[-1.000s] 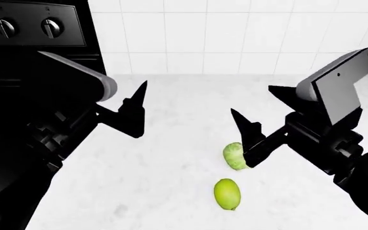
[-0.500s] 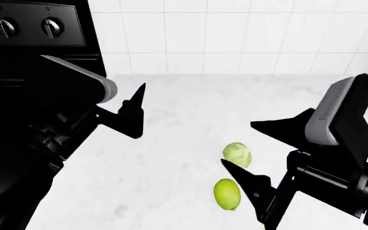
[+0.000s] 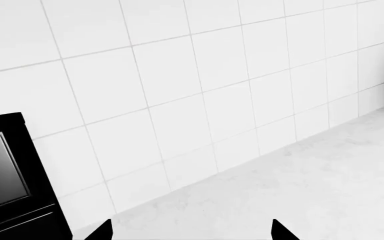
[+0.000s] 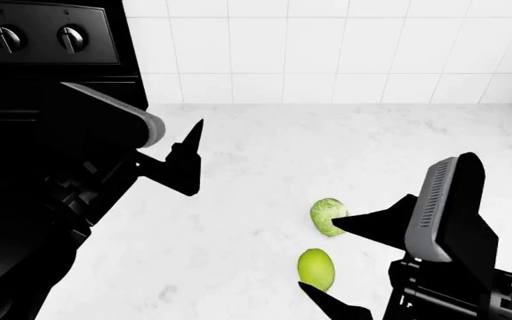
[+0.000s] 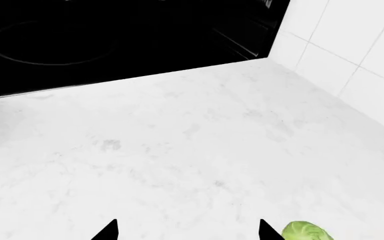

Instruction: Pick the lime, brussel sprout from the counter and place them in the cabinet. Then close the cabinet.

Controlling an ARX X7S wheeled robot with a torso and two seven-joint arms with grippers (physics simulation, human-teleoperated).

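The lime (image 4: pixel 317 269), smooth and yellow-green, lies on the white marble counter (image 4: pixel 238 253). The brussel sprout (image 4: pixel 327 216), paler and veined, lies just behind it; it also shows in the right wrist view (image 5: pixel 307 232) at the frame's edge. My right gripper (image 4: pixel 327 260) is open and empty, its two black fingertips standing one by the sprout and one by the lime, just to the right of both. My left gripper (image 4: pixel 189 150) hangs over the counter's left part, open and empty, pointing at the tiled wall (image 3: pixel 178 90). No cabinet is in view.
A black stove (image 4: pixel 43 100) with two knobs stands at the left, edging the counter; its dark top shows in the right wrist view (image 5: pixel 112 40). A white tiled wall (image 4: pixel 327 47) runs along the counter's back.
My right arm has swung back and down toward the near right; its open fingers now stand beside the lime and sprout. The left arm has hardly moved.
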